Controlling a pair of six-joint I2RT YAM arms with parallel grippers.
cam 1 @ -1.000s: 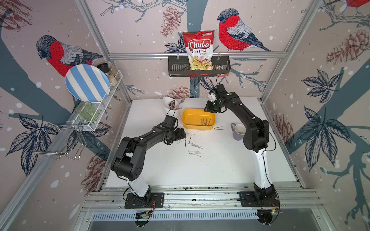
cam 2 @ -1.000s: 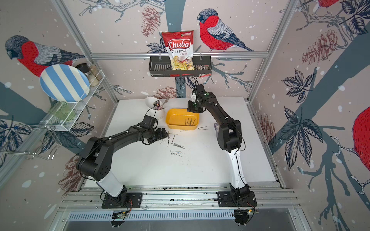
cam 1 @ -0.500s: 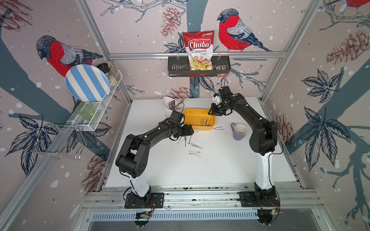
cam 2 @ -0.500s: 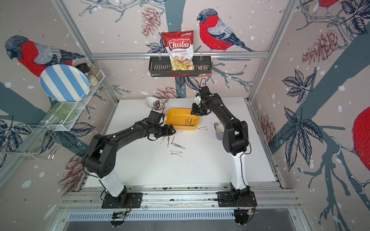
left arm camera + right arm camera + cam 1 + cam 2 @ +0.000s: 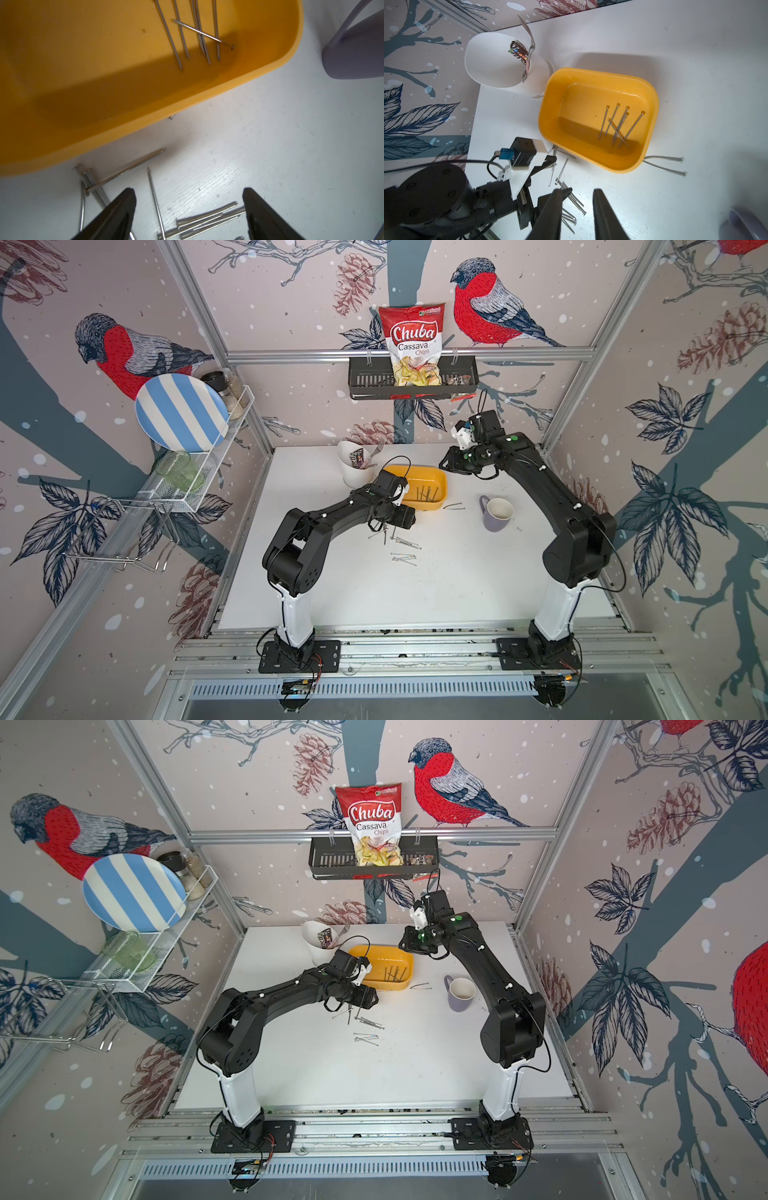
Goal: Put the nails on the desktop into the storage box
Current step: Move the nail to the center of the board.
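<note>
Six nails point(image 5: 620, 124), thin grey metal with small flat heads, lie in the storage box point(image 5: 548, 120), a glossy yellow rounded tub; two bent ones sit just beside it, and a loose scatter lies on the matte white desktop point(image 5: 457, 593). We note left gripper point(image 5: 188, 190) spread wide, empty; right gripper point(image 5: 578, 191) parted, empty.

The desktop point(image 5: 457, 593) carries loose nails point(image 5: 405, 559), storage box point(image 5: 419, 472), mug point(image 5: 496, 514) and white cup point(image 5: 353, 475).
</note>
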